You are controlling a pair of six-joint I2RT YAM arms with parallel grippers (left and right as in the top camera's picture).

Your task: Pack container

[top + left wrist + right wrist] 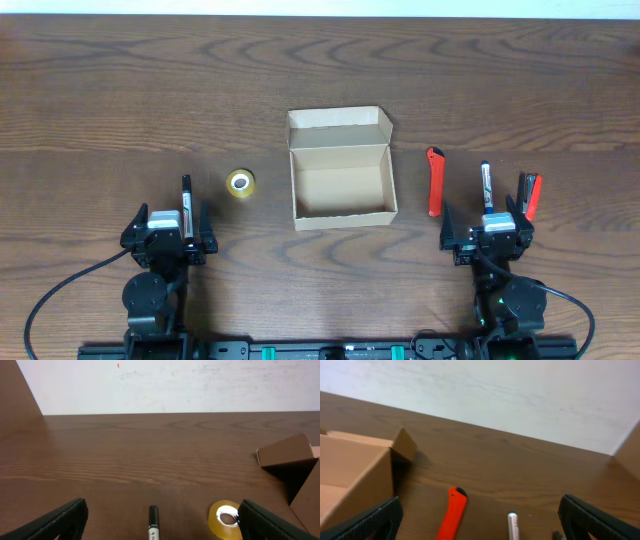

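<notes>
The container [340,160], an open tan cardboard box with its flap lid folded back, sits mid-table and looks empty. A yellow tape roll [240,183] lies to its left, and a black marker [186,193] lies further left. On the box's right are a red cutter [434,182], a silver pen [486,183] and a red-handled tool [529,195]. My left gripper [171,222] is open, raised over the marker [153,522], with the tape roll [225,519] beside its right finger. My right gripper [487,222] is open, with the cutter [453,514] and pen [513,526] beyond its fingers.
The box corner [290,452] shows at the right of the left wrist view, and the box side [355,475] at the left of the right wrist view. Bare dark wood table [120,90] stretches behind and to the far left. A white wall stands beyond the table's far edge.
</notes>
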